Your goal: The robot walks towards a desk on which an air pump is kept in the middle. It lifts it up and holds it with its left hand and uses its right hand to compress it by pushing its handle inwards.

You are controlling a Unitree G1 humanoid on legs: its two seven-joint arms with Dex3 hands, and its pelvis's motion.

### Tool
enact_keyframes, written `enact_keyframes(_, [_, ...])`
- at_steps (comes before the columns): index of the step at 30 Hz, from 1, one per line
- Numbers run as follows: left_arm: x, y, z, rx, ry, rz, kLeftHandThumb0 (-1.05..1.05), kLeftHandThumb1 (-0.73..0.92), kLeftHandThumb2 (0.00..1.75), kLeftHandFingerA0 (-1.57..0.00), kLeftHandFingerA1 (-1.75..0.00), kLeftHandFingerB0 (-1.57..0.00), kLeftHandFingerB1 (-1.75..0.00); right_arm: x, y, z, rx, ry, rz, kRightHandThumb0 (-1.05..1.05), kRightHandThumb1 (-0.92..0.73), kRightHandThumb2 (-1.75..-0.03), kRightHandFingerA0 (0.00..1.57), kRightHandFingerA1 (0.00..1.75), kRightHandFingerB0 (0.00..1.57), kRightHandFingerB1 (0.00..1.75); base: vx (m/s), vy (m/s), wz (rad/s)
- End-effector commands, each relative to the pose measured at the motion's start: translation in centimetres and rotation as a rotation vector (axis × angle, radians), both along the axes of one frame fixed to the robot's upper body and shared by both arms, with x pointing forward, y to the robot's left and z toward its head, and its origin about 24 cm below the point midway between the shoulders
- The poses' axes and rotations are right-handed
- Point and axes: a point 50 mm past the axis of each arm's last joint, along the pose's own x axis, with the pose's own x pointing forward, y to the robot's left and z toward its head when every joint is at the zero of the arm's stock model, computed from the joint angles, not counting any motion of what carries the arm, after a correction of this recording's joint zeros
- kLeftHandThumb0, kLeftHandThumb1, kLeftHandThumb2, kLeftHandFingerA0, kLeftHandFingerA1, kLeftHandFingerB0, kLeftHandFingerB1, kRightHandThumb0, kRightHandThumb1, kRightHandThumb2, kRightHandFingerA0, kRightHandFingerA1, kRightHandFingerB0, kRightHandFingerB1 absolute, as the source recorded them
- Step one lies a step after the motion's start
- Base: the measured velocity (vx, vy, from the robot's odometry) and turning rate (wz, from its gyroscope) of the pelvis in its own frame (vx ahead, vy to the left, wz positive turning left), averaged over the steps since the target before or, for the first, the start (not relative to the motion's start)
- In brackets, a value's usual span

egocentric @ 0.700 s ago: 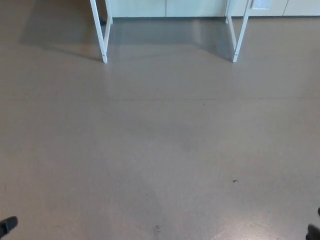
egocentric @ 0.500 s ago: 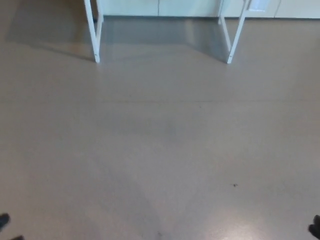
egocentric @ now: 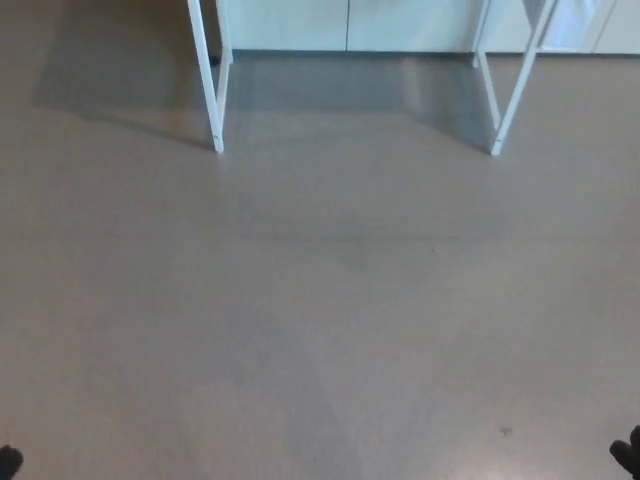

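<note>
No air pump shows in the head view. Only the white legs of a desk stand ahead at the top: a left pair (egocentric: 213, 90) and a right pair (egocentric: 505, 95); the desktop is cut off by the frame's top edge. A black tip of my left hand (egocentric: 8, 461) peeks in at the bottom left corner, and a black tip of my right hand (egocentric: 628, 454) at the bottom right corner. Too little of either hand shows to tell how its fingers stand.
Brown-grey floor (egocentric: 320, 320) stretches from me to the desk legs. White cabinet fronts (egocentric: 350, 22) run along the back wall behind the desk. A small dark speck (egocentric: 505, 432) lies on the floor at the lower right.
The whole picture has shifted: the desk legs now sit lower and larger in the frame and a bit to the right, so the camera has moved closer.
</note>
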Motion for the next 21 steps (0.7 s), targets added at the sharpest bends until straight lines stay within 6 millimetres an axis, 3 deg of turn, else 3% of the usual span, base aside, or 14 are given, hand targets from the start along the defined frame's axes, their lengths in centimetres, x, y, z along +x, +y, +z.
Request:
enact_keyframes(1, [-0.52,-0.03,-0.20,-0.051,0.000,0.014,0.05,0.57,0.99,-0.14,-0.52,-0.17,-0.50,-0.52,-0.86,0.40,-0.024,-0.038,-0.020,-0.18,-0.60,-0.57,0.69,0.49,0.45,0.40,0.40,-0.191,0.57])
enact_keyframes(13, [-1.04,0.03,-0.40,-0.032,0.029,0.010,0.02,0.55,0.98,-0.20,-0.54,-0.19,-0.50,-0.44,-0.55,0.23,-0.019,-0.034,0.002,-0.17,-0.60,-0.57,0.70,0.49,0.44,0.39,0.35,0.007,-0.12])
enact_keyframes(14, [-1.06,0.04,-0.39,-0.026,0.030,0.010,0.01,0.77,0.61,-0.34,-0.43,-0.31,-0.34,-0.43,-0.52,0.22,-0.019,-0.036,0.005,-0.18,-0.59,-0.57,0.71,0.50,0.44,0.40,0.41,0.185,-0.09])
enact_keyframes(16, [-1.09,0.05,-0.40,-0.021,0.035,0.013,0.03,0.79,0.60,-0.35,-0.42,-0.31,-0.33,-0.43,-0.49,0.19,-0.020,-0.037,0.011,-0.19,-0.59,-0.57,0.69,0.49,0.44,0.40,0.51,0.237,-0.51])
enact_keyframes(17, [-1.09,0.05,-0.41,-0.023,0.036,0.015,0.03,0.79,0.60,-0.35,-0.42,-0.31,-0.33,-0.43,-0.49,0.19,-0.022,-0.035,0.013,-0.19,-0.59,-0.57,0.69,0.49,0.44,0.40,0.52,0.274,-0.40])
enact_keyframes(18, [-1.10,0.01,-0.37,-0.022,0.036,0.011,0.01,0.56,0.99,-0.24,-0.55,-0.19,-0.50,-0.39,-0.46,0.19,-0.019,-0.035,0.008,-0.18,-0.60,-0.57,0.68,0.49,0.45,0.40,0.44,0.235,-0.10])
enact_keyframes(19, [-1.11,0.00,-0.35,-0.022,0.036,0.010,0.01,0.56,0.99,-0.24,-0.55,-0.19,-0.50,-0.38,-0.45,0.19,-0.017,-0.036,0.006,-0.18,-0.60,-0.57,0.68,0.49,0.45,0.40,0.41,0.189,-0.04])
enact_keyframes(20, [-1.11,-0.01,-0.37,-0.022,0.039,0.016,0.02,0.77,0.62,-0.36,-0.43,-0.31,-0.34,-0.36,-0.47,0.18,-0.020,-0.032,0.009,-0.18,-0.61,-0.58,0.67,0.49,0.44,0.40,0.40,0.155,0.08])
enact_keyframes(21, [-1.11,-0.01,-0.37,-0.022,0.039,0.018,0.02,0.77,0.62,-0.36,-0.43,-0.31,-0.34,-0.36,-0.47,0.18,-0.021,-0.031,0.010,-0.18,-0.61,-0.58,0.67,0.49,0.44,0.40,0.36,0.129,0.05])
